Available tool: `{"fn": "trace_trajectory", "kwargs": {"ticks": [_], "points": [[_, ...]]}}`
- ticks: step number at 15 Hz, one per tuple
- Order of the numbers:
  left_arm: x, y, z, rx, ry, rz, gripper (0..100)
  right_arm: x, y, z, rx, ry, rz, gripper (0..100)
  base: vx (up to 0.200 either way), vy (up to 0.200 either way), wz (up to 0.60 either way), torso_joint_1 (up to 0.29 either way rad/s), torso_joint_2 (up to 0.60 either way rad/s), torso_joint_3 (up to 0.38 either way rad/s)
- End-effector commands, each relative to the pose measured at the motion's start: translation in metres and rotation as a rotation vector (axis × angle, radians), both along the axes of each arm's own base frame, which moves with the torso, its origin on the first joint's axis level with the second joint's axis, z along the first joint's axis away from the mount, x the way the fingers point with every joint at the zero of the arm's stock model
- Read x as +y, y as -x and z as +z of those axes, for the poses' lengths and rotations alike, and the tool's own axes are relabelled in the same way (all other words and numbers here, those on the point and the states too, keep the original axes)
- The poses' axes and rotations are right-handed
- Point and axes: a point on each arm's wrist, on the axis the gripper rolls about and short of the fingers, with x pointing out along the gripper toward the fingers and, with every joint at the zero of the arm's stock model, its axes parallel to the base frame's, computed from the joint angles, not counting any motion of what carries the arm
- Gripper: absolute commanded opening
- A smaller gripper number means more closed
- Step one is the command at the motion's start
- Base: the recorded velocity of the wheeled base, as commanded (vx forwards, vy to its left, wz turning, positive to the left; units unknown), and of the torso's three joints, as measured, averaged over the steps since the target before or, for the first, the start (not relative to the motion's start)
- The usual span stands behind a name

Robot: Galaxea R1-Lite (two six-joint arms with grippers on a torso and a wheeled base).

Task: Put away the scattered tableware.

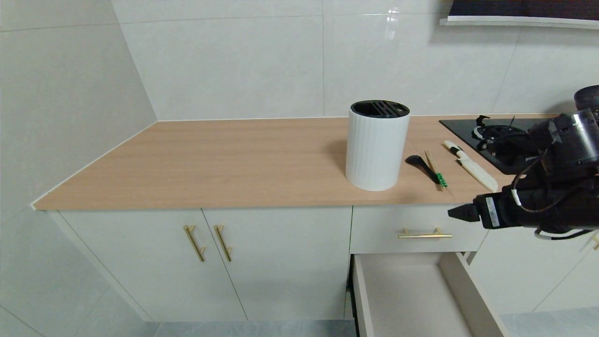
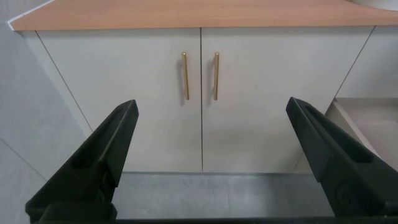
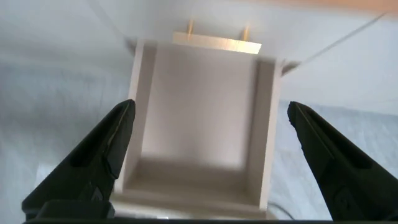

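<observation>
Drawer (image 1: 402,290) lies open below right gripper (image 3: 209,109); it and left gripper (image 2: 211,102) gape empty; take knife (image 1: 470,166) by handle, squarely.

One white holder (image 1: 376,154), one black spoon (image 1: 423,168), one knife (image 1: 470,165), one chopstick pair (image 1: 434,168) — one open drawer (image 1: 402,295)
</observation>
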Motion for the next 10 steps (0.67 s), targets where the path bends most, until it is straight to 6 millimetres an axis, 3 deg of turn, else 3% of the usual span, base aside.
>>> {"fn": "trace_trajectory", "kwargs": {"ticks": [1,3,5,10], "points": [[0.000,0.000,0.000,0.000,0.000,0.001,100,0.004,-0.040,0.011,-0.001,0.028,-0.074,100,0.000,0.000,0.00,0.000,0.00,0.000],[0.000,0.000,0.000,0.000,0.000,0.001,100,0.009,-0.062,0.021,0.011,-0.011,-0.129,100,0.000,0.000,0.00,0.000,0.00,0.000],[0.000,0.000,0.000,0.000,0.000,0.001,100,0.015,-0.089,0.001,0.093,-0.063,-0.227,100,0.000,0.000,0.00,0.000,0.00,0.000],[0.000,0.000,0.000,0.000,0.000,0.001,100,0.008,-0.131,-0.036,0.057,-0.015,-0.340,100,0.000,0.000,0.00,0.000,0.00,0.000]]}}
